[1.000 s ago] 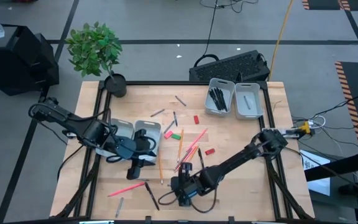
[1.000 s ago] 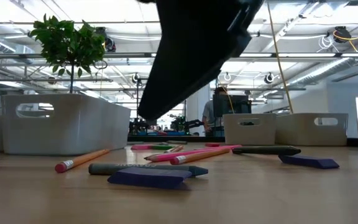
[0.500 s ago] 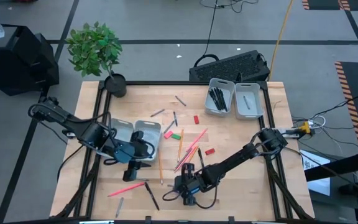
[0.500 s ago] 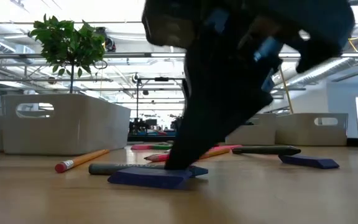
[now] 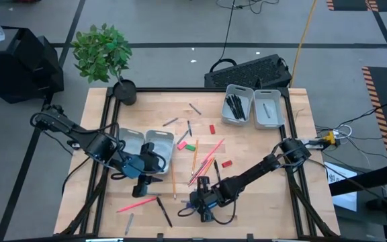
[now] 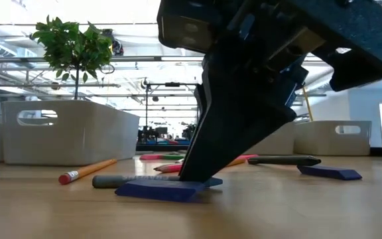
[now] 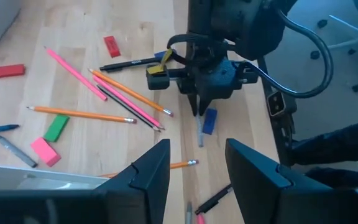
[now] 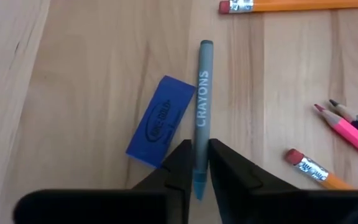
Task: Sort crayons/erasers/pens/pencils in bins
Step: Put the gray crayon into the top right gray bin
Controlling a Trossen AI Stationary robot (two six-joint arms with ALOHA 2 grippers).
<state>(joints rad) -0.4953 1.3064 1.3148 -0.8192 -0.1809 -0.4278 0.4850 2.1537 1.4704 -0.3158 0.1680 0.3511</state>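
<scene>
R gripper (image 8: 201, 163) is down at the table's front edge, fingers nearly closed around the tip end of a grey-blue crayon (image 8: 202, 99) that lies flat on the wood; whether they've actually clamped it, can't tell. A blue eraser (image 8: 161, 121) lies just beside the crayon, angled, touching or almost. In the low view the gripper's dark fingers (image 6: 207, 143) come down onto the table right at the eraser (image 6: 161, 190), crayon (image 6: 115, 180) behind it. L gripper (image 7: 194, 165) hovers open above the table near the front-left bins (image 5: 158, 146), fingers well apart, holding nothing. Pencils (image 5: 195, 156), orange and pink, are scattered mid-table w/ red, green and pink erasers. Back-right bins (image 5: 267, 111): one holds black pens (image 5: 235, 106).
</scene>
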